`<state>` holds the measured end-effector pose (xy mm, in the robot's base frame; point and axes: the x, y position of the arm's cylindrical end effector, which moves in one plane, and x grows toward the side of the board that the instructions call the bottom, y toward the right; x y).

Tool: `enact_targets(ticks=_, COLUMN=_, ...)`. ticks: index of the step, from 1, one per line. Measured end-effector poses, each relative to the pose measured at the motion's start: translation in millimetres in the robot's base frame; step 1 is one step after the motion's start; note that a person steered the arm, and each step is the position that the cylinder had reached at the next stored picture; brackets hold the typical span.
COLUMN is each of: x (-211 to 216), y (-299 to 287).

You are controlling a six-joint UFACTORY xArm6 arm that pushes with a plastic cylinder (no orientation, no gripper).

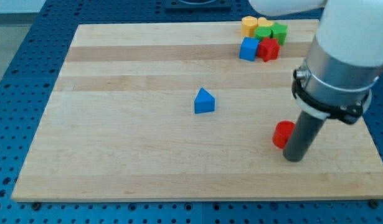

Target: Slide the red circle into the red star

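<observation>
Tip: no gripper fitted, my tip (294, 158) on the board, touching the red circle (281, 134) from its near right | Target: red star (269, 50) far off beside the blue cube (248, 48) | Risk: off-centre contact likely sends the circle left, wide of the star.

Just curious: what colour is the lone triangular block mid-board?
Blue: the blue triangular block, clear in the camera view.

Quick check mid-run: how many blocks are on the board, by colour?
Red: 2, the red circle beside my tip and the red star
Blue: 2, the blue triangle and the blue cube
Yellow: 2, the yellow hexagon and the yellow heart
Green: 2, the green blocks
Total: 8
</observation>
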<state>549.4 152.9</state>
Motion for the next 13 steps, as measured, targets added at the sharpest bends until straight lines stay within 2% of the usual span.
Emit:
enact_targets(ticks=3, x=-63, y=-11)
enact_targets(ticks=5, x=-65, y=-59)
enact_targets(ticks=9, x=-68, y=-58)
enact_targets(ticks=11, x=-93, y=-56)
enact_targets(ticks=13, x=-94, y=-39)
